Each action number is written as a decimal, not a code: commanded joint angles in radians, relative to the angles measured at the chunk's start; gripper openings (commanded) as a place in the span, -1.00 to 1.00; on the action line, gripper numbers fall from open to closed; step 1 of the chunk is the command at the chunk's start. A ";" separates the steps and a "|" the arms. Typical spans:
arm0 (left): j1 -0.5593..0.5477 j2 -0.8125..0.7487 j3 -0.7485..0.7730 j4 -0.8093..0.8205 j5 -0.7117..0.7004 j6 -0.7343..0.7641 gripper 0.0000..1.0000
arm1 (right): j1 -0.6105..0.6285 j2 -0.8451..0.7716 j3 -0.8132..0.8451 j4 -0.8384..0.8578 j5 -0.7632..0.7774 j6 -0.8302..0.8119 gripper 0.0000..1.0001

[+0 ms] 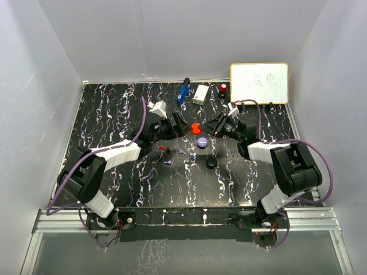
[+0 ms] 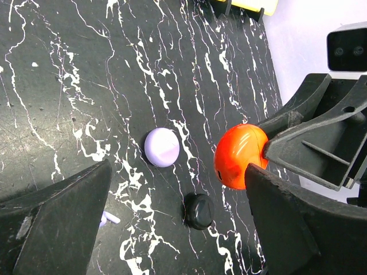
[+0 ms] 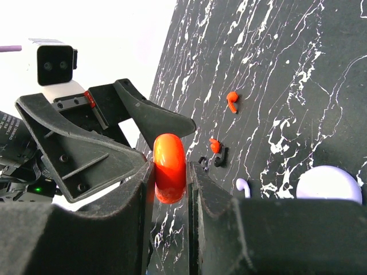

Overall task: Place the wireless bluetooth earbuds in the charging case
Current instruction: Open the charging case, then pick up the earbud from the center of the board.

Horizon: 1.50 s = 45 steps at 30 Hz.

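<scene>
On the table (image 1: 114, 114), two cases (image 1: 201, 141) (image 1: 211, 163); right gripper (image 3: 170, 180) pinches one red case (image 2: 238, 156).

The red case (image 3: 170, 167), round and glossy, stands on edge, pinched between the fingers of the right hand (image 3: 171, 184) above the bench (image 1: 114, 114). The lavender case (image 2: 161, 147) lies dome up on the bench just nearer than it. The black case (image 2: 199, 211) sits nearer still and slightly right. All three look closed. The buds lie loose to the left of the cases. One red bud (image 3: 231, 101) lies alone. A second red bud (image 3: 214, 145) lies just beside two black buds (image 3: 221, 157). The lavender bud (image 3: 242, 184) lies closest to the lavender case.
</scene>
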 commanded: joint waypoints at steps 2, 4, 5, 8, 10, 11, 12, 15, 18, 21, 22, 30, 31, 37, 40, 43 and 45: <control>-0.001 -0.004 0.002 0.016 0.001 0.000 0.97 | -0.002 -0.045 0.013 0.084 -0.015 0.017 -1.00; -0.001 0.000 0.000 0.016 0.000 0.000 0.97 | -0.001 -0.045 0.015 0.087 -0.019 0.022 -1.00; -0.001 0.003 -0.001 0.015 0.000 0.000 0.97 | -0.002 -0.043 0.015 0.092 -0.020 0.026 -1.00; -0.001 0.017 -0.005 0.017 -0.001 -0.001 0.97 | -0.002 -0.039 0.016 0.110 -0.028 0.044 -1.00; -0.001 0.027 -0.004 0.015 -0.003 -0.001 0.97 | -0.001 -0.037 0.016 0.120 -0.032 0.054 -1.00; -0.001 0.032 -0.004 0.013 -0.007 -0.001 0.97 | -0.001 -0.037 0.015 0.123 -0.033 0.056 -1.00; -0.001 0.038 -0.004 0.012 -0.009 -0.001 0.97 | -0.001 -0.039 0.015 0.125 -0.033 0.058 -1.00; 0.000 0.052 -0.001 0.011 -0.014 -0.003 0.97 | -0.001 -0.041 0.015 0.128 -0.036 0.063 -1.00; -0.001 0.059 0.002 0.018 -0.016 -0.006 0.97 | -0.001 -0.039 0.017 0.128 -0.040 0.064 -1.00; -0.001 0.062 0.014 0.010 -0.019 -0.006 0.97 | -0.002 -0.033 0.015 0.135 -0.044 0.071 -1.00; 0.000 0.061 0.016 0.010 -0.020 -0.006 0.97 | -0.001 -0.031 0.014 0.137 -0.043 0.074 -1.00; 0.000 -0.082 -0.006 -0.197 -0.231 0.035 0.97 | -0.001 -0.032 0.023 0.060 -0.005 0.108 -1.00; 0.000 -0.111 -0.007 -0.235 -0.267 0.045 0.97 | -0.002 -0.027 0.020 0.056 0.000 0.124 -1.00; 0.005 -0.275 -0.091 -0.301 -0.349 0.051 0.97 | -0.001 0.022 -0.031 0.155 0.017 0.287 -1.00; 0.009 -0.296 -0.103 -0.350 -0.357 0.057 0.97 | -0.001 0.063 -0.065 0.280 0.010 0.376 -1.00; 0.011 -0.274 -0.101 -0.393 -0.373 0.076 0.97 | -0.002 0.096 -0.085 0.345 0.006 0.419 -1.00; 0.010 -0.254 -0.103 -0.406 -0.390 0.085 0.97 | -0.002 0.104 -0.092 0.355 0.008 0.421 -1.00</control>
